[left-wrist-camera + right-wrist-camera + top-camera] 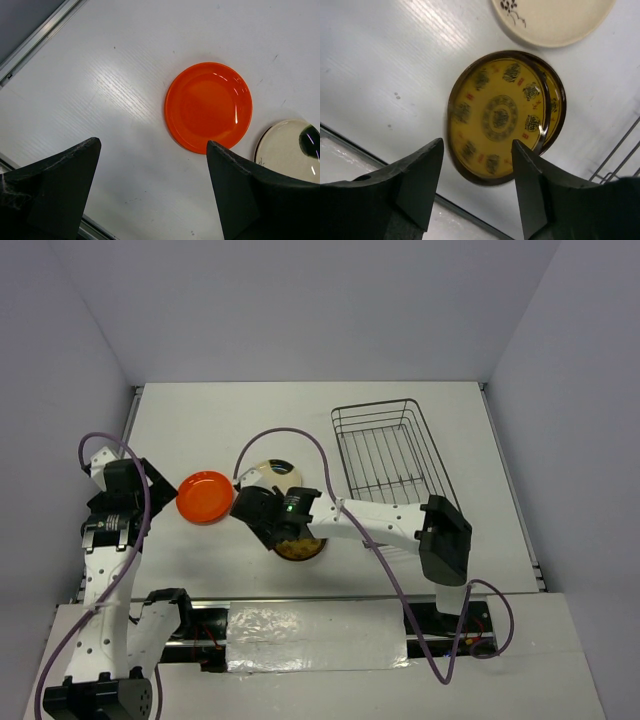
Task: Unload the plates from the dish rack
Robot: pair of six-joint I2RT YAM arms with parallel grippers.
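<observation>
The wire dish rack (392,450) stands at the back right with no plates in it. The orange plate (205,497) lies flat on the table (470,540); it also shows in the left wrist view (208,106). The cream plate (268,473) lies right of it, also seen in both wrist views (285,150) (552,20). Two olive-yellow patterned plates (499,116) lie stacked, slightly offset, mostly hidden under my right gripper (272,530) in the top view. My right gripper (477,162) hangs open above them, empty. My left gripper (152,167) is open and empty, left of the orange plate.
The table's front edge with a metal rail (380,160) runs just beyond the yellow plates. A purple cable (290,435) arcs over the table's middle. The table's left edge (35,37) is near the left gripper.
</observation>
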